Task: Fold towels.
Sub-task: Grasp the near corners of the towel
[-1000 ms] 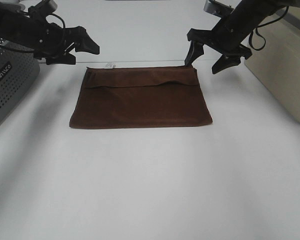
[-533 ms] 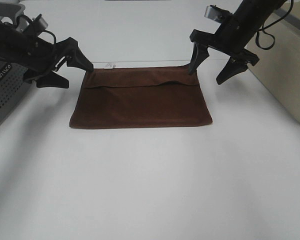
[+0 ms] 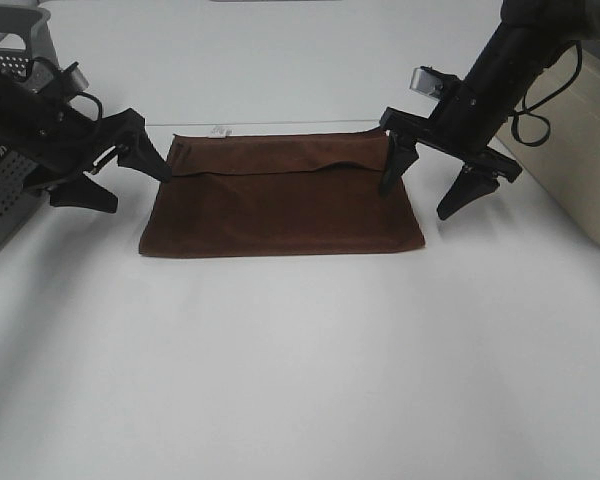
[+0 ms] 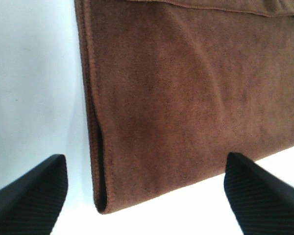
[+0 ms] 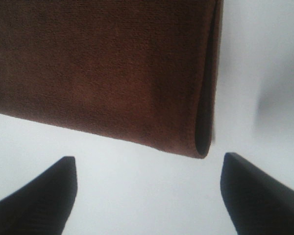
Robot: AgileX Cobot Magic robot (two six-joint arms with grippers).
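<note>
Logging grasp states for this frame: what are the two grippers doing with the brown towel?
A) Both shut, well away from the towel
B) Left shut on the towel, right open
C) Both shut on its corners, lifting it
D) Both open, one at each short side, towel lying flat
D: the left gripper and the right gripper both show spread fingers with nothing gripped, and the folded towel lies flat on the table.
</note>
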